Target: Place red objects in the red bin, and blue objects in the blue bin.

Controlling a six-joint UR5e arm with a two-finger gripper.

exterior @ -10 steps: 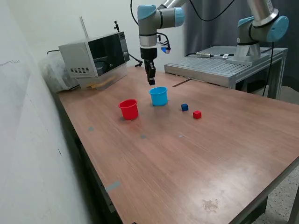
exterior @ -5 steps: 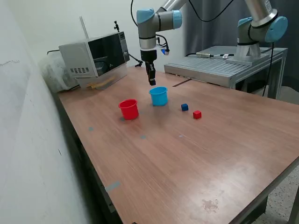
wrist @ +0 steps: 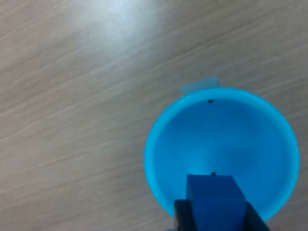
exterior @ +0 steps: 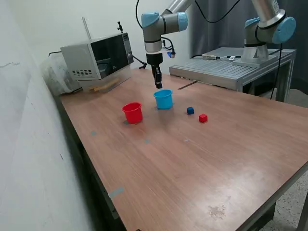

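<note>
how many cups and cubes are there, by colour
red cups: 1, the red cup
light blue cups: 1, the light blue cup
red cubes: 1, the red cube on the table
dark blue cubes: 2, the loose blue cube on the table and the held blue cube in the gripper over the light blue cup
total: 5

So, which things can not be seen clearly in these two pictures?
- Red cup: its inside is hidden by its own wall in the exterior view; the wrist view does not show it.
- Tool: too small in the exterior view to see what it holds; the wrist view cuts its fingers at the edge.
- Blue cube in the tool: its lower part is cut off in the wrist view, and it covers part of the blue cup floor.
</note>
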